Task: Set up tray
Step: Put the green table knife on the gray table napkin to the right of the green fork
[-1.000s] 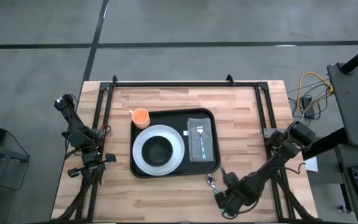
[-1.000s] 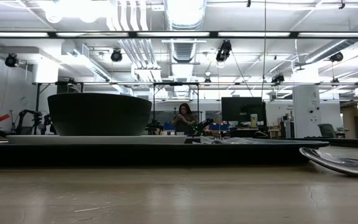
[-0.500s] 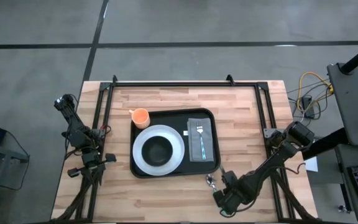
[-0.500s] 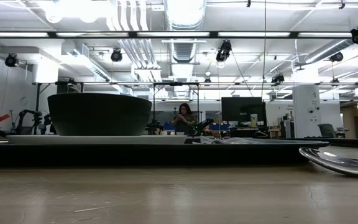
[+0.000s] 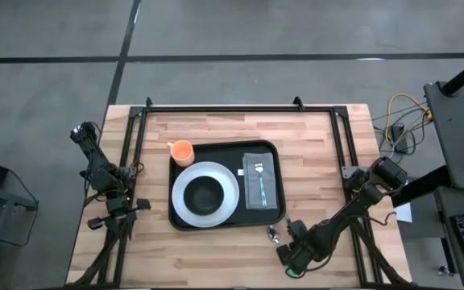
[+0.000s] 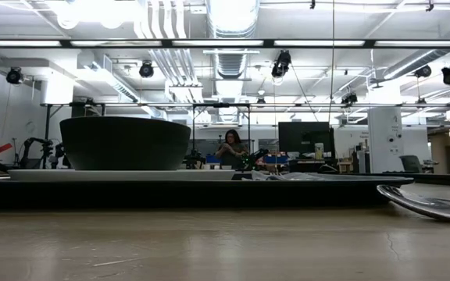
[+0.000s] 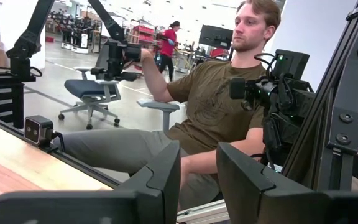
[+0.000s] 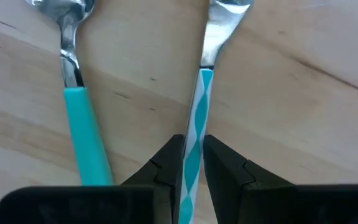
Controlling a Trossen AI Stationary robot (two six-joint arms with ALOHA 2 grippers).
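Waiting at the bench's (image 5: 312, 161) left edge, the left tool (image 7: 197, 180) is standing with fingers apart, while the tray (image 5: 274, 216) is sitting mid-bench; just beyond its near right corner, the right tool (image 8: 188, 165) is clamping a striped-handled utensil (image 8: 197, 118) beside a teal-handled one (image 8: 82, 118).

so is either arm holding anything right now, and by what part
The right gripper has its fingers closed on the striped utensil by its handle, beside a teal-handled utensil. The left gripper holds nothing.
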